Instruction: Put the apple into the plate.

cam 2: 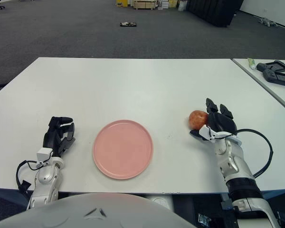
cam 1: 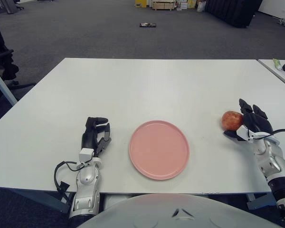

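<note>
**Right hand at the apple, grip not yet closed**

Broadly, a white table (cam 1: 147, 85) fills the scene. A pink plate (cam 1: 158, 149) lies near the front edge at the centre, with nothing on it. The left hand (cam 1: 96, 133) shows to the left of the plate with its fingers curled in on nothing, taking no part.

Well to the right of the plate, the apple (cam 1: 232, 120) sits on the table. The right hand (cam 1: 251, 124) is pressed up against its right side, with the fingers (cam 2: 219, 112) standing up behind and beside the fruit and the thumb low at the front. The hand looks spread around the apple rather than clamped on it; it cups the fruit without a firm hold.

To do this step well, the fingers should wrap further round the far side before closing, since a round apple will likely roll away from a one-sided push. The squeeze should be even, then the lift straight up before carrying left to the plate.
</note>
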